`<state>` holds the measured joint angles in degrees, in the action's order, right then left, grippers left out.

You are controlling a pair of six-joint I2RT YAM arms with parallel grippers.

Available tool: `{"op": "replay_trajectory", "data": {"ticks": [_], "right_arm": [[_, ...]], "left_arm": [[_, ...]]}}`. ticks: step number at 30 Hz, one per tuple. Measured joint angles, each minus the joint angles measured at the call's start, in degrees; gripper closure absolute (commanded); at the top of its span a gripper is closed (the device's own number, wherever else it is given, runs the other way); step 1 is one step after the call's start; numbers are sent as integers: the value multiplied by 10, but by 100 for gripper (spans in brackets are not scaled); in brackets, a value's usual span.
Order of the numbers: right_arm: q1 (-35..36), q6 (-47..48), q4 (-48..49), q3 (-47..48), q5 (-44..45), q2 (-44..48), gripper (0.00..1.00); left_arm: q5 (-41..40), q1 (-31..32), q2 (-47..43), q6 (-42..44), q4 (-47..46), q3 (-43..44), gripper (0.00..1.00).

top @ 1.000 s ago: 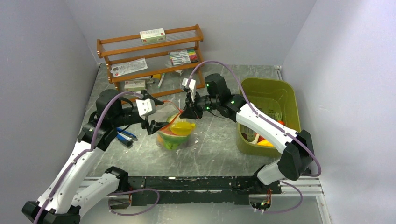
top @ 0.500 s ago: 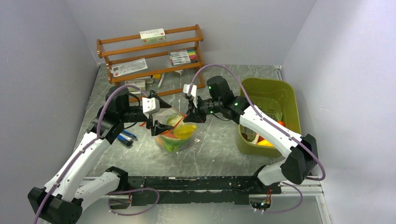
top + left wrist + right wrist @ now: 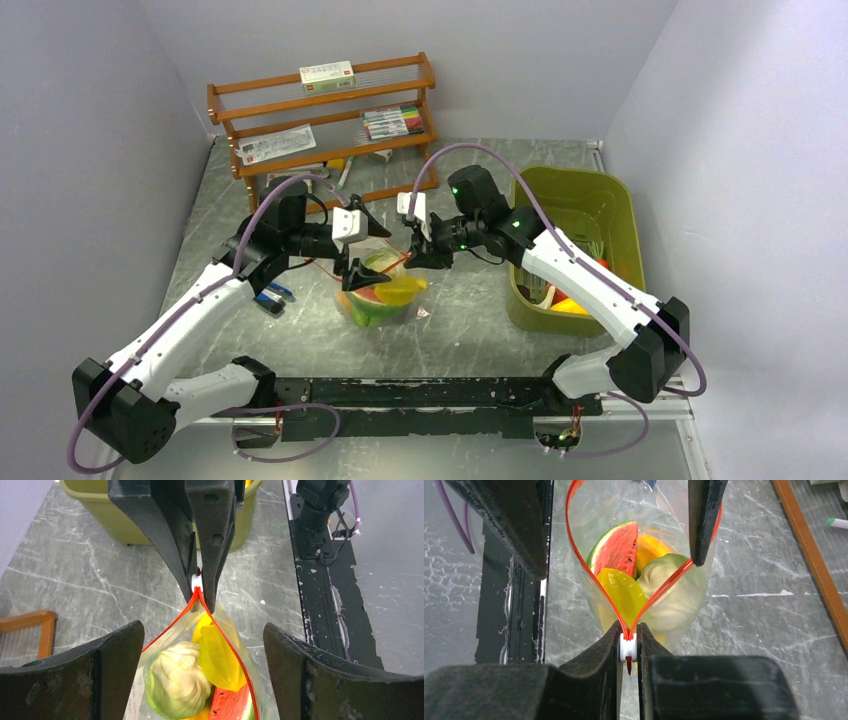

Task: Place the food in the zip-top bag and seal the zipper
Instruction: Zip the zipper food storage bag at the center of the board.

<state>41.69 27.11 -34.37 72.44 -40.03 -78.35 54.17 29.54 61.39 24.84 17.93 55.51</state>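
The clear zip-top bag (image 3: 380,300) stands on the table with its mouth open. In it lie a watermelon slice (image 3: 616,547), a yellow piece (image 3: 624,592), a pale green cabbage (image 3: 175,680) and an orange piece (image 3: 651,547). The red-orange zipper (image 3: 584,560) spreads in a V from its white slider (image 3: 628,647). My right gripper (image 3: 628,635) is shut on that slider at the bag's right end; it also shows in the top view (image 3: 420,255). My left gripper (image 3: 363,250) is open, and its fingers (image 3: 115,655) straddle the bag's upper part without touching it.
An olive-green bin (image 3: 580,215) with more items stands at the right. A wooden rack (image 3: 320,120) with marker pens and boxes is at the back. Blue pens (image 3: 270,296) lie left of the bag. A black rail (image 3: 430,395) runs along the near edge.
My left arm has reached right, bringing its open fingers around the bag. My right gripper has drawn the slider slightly right and toward me, and the bag has shifted with it.
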Motion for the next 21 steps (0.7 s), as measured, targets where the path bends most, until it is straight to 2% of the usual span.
{"op": "replay_trajectory", "data": {"ticks": [10,12,14,17,19,21], "right_arm": [[0,45,11,-23,-17,33,96],[0,56,17,-40,-21,53,96],[0,65,19,-45,-26,64,96],[0,75,24,-46,-30,70,95],[0,74,29,-47,-28,70,93],[0,71,39,-51,-27,70,92]], "left_arm": [[0,18,33,20,-10,1,13],[-2,18,39,27,-13,1,16],[-6,18,42,33,-18,1,23],[-8,18,45,40,-23,1,39],[-8,19,48,45,-23,1,53],[-7,19,50,50,-23,1,70]]}}
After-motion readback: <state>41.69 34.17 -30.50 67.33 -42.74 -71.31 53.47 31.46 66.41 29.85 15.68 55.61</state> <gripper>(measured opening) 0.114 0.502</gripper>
